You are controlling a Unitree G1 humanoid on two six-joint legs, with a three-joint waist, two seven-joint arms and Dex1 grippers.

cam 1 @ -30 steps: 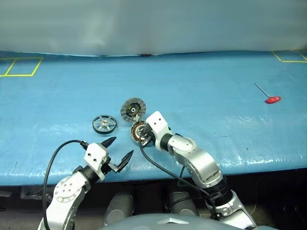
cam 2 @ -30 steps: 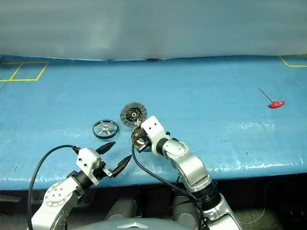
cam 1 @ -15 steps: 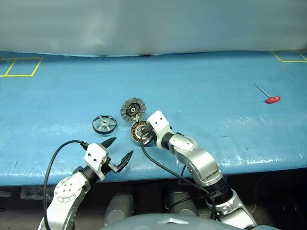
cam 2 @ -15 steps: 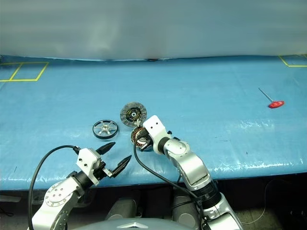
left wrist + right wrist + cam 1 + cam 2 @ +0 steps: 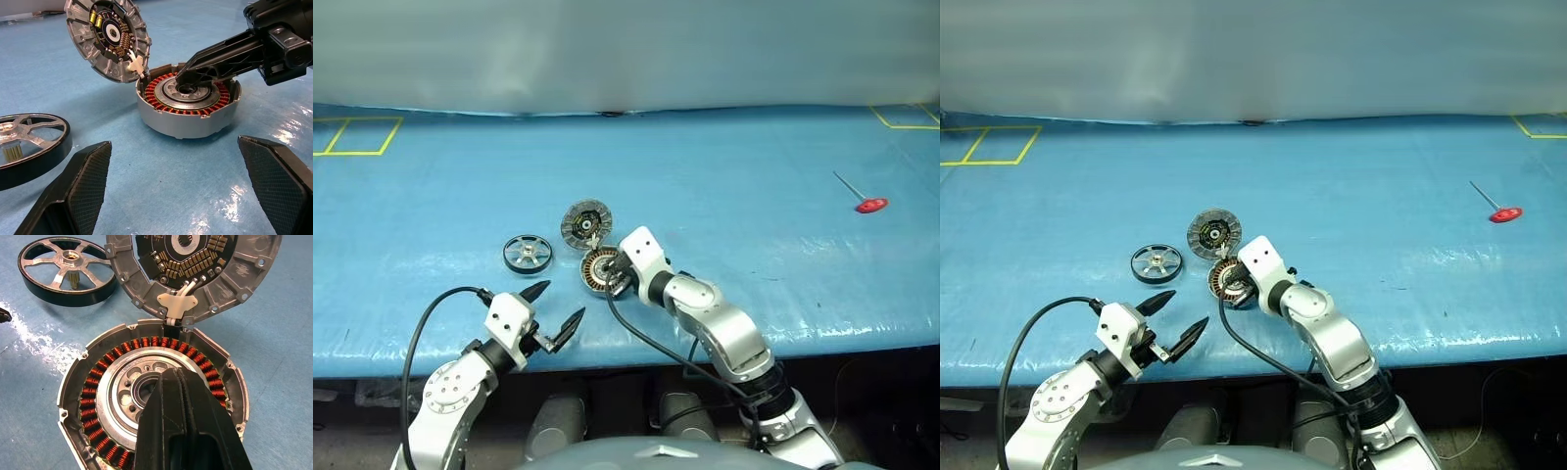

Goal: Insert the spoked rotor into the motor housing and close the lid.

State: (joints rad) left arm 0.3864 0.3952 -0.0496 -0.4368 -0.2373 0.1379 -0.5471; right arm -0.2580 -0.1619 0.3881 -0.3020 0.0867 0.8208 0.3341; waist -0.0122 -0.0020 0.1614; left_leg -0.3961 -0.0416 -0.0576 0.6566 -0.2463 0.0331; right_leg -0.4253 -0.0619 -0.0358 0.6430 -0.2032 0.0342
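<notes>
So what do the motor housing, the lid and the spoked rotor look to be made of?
Motor housing: looks like cast metal with a matte grey wall, holding a ring of copper-coloured windings.
Lid: the same dull grey metal at its ribbed edge; the dark inner face looks like a circuit board with gold-coloured parts.
Spoked rotor: bright, machined-looking silver spokes with a dark, smooth rim, possibly coated metal.

blue mat (image 5: 754,196) | red-handled tool (image 5: 867,203) far right | yellow squares (image 5: 352,135)
</notes>
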